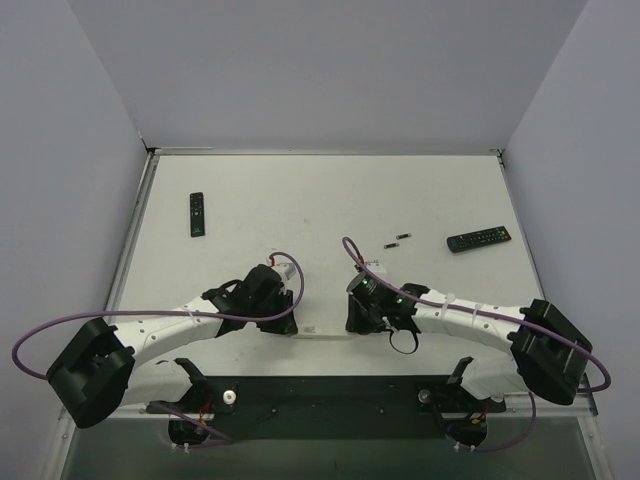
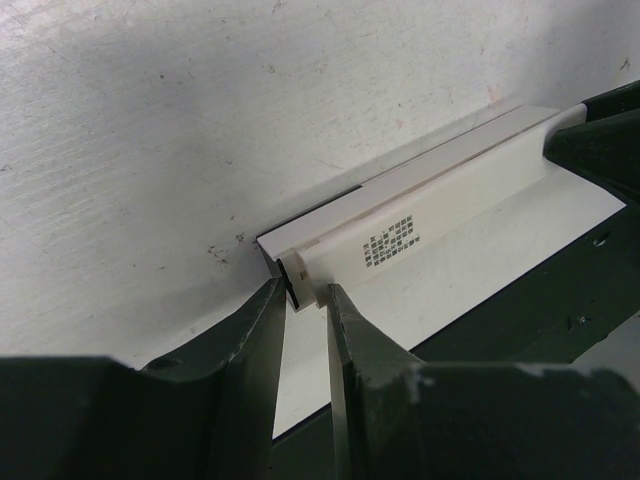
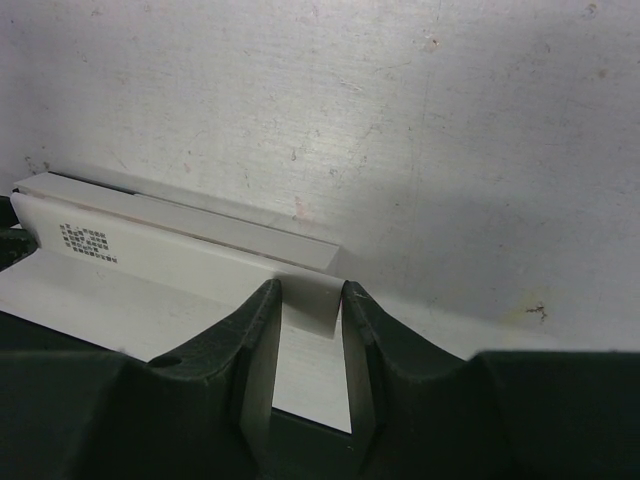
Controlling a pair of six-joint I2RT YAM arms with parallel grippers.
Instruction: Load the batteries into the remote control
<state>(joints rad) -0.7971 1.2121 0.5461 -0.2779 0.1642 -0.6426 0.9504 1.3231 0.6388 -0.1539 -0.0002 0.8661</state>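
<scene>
A white remote control (image 1: 318, 328) lies flat on the table between my two grippers, near the front edge. My left gripper (image 1: 285, 318) is part open at its left end; in the left wrist view the fingertips (image 2: 272, 300) are at the end of the remote (image 2: 450, 200), which bears a small printed code. My right gripper (image 1: 358, 316) is shut on its right end; the right wrist view shows that end of the remote (image 3: 180, 260) between the jaws of the gripper (image 3: 310, 290). Two tiny dark batteries (image 1: 402, 238) lie on the table behind the right gripper, apart from both grippers.
A black remote (image 1: 197, 213) lies at the back left. Another black remote (image 1: 478, 238) lies at the right, near the batteries. Purple cables loop from both arms. Grey walls bound the table on three sides.
</scene>
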